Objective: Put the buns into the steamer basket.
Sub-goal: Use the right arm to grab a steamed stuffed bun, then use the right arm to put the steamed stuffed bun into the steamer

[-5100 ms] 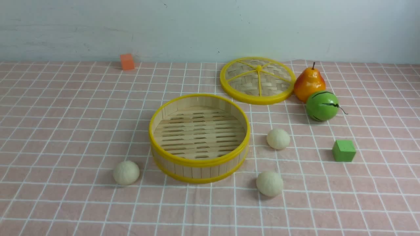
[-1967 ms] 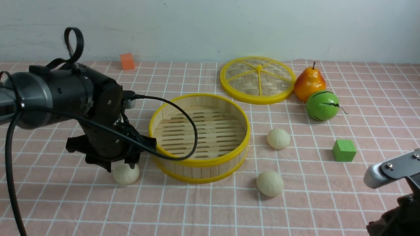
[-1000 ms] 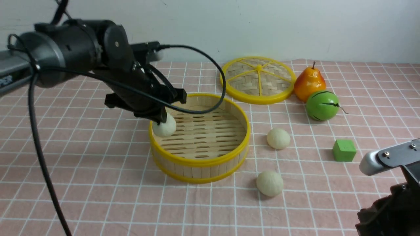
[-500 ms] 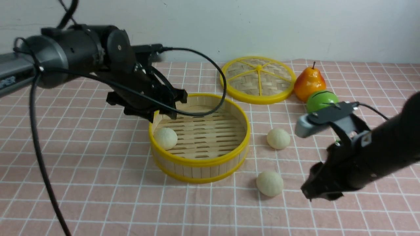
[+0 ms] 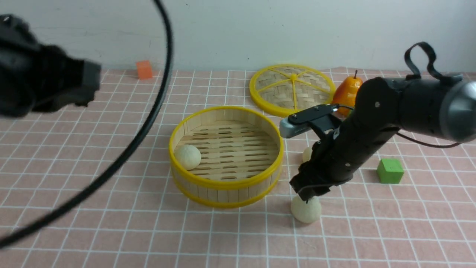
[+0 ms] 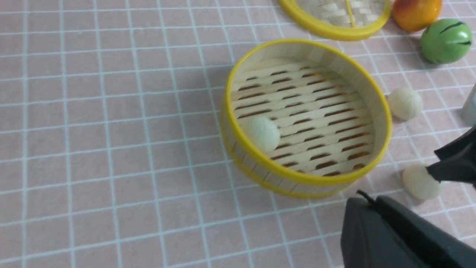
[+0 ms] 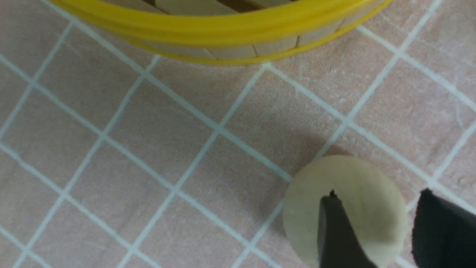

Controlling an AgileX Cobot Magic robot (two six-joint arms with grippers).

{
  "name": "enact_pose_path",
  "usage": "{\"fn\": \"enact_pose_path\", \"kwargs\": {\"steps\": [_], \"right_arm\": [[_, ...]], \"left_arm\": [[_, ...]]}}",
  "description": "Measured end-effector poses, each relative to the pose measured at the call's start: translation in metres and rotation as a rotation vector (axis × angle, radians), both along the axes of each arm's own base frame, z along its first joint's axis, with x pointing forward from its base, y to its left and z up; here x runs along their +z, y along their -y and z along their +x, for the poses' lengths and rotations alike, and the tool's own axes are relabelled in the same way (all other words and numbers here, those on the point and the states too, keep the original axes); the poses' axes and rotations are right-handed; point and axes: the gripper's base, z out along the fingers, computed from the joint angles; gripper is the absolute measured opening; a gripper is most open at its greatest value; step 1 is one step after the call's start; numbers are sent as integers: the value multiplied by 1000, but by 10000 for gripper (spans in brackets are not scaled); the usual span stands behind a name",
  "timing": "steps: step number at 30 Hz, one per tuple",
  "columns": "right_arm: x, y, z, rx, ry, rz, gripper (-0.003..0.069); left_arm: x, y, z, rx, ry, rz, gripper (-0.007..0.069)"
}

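Front view: the right arm [image 5: 375, 123] hides the green fruit [image 6: 446, 41], part of the pear [image 5: 345, 93] and most of one bun [image 5: 305, 154]; the blurred left arm [image 5: 33, 85] is cut off at the edge.

No writing, label, brand, number or sign can be read in any view. The basket [image 5: 223, 193], buns [image 5: 187, 156], lid [image 5: 292, 89], pear [image 5: 344, 95], green block [image 5: 389, 171], orange block [image 5: 144, 69] and checked cloth [image 5: 93, 167] bear none.
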Motion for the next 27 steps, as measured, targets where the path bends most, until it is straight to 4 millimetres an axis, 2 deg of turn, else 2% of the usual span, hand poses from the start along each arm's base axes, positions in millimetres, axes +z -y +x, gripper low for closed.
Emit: {"fn": "enact_pose_path", "kwargs": {"steps": [1, 2, 3, 5, 6, 7, 9, 13, 15, 16, 18, 19, 20, 21, 22, 25, 26, 27], "right_arm": [[-7, -1, 1, 3, -20, -8, 288], [-9, -2, 1, 3, -23, -9, 288], [-18, -5, 1, 14, -43, -22, 253], [-20, -6, 2, 22, -45, -29, 225], [-17, -6, 4, 38, -33, -48, 155], [-13, -5, 5, 46, -29, -54, 117], [3, -5, 6, 77, -19, -84, 30], [50, -16, 9, 165, 98, -120, 7], [72, -27, 9, 209, 174, -113, 7], [89, -41, 9, 252, 248, -96, 7], [101, -63, 10, 305, 351, -62, 7], [101, -67, 9, 315, 359, -59, 7], [93, -85, 13, 350, 412, -43, 7], [91, -87, 14, 355, 416, -43, 7], [77, -101, 18, 385, 445, -40, 10], [38, -115, 28, 403, 418, -54, 40], [26, -117, 30, 405, 401, -63, 59], [9, -119, 32, 412, 370, -78, 110]], "left_arm": [[-8, -7, -14, 15, 13, 13, -13], [-8, -9, -19, 20, 25, 9, -13], [-25, -18, -38, 50, 18, 20, -13], [-32, -23, -49, 69, 11, 12, -13], [-44, -29, -64, 101, -4, -13, -13], [-49, -31, -72, 109, -3, -23, -13], [-63, -38, -91, 129, 9, -51, -13], [-87, -48, -113, 143, 45, -40, -13], [-96, -50, -116, 146, 47, -27, -13], [-108, -51, -117, 147, 40, -11, -13], [-125, -51, -116, 145, 16, 10, -13], [-127, -51, -116, 145, 14, 13, -13], [-138, -50, -114, 140, 7, 19, -13], [-139, -50, -113, 139, 11, 17, -13], [-145, -49, -112, 135, 14, 15, -13], [-146, -49, -111, 131, 30, 8, -13], [-146, -48, -111, 130, 33, 7, -13], [-145, -48, -110, 129, 40, 4, -13]]}}
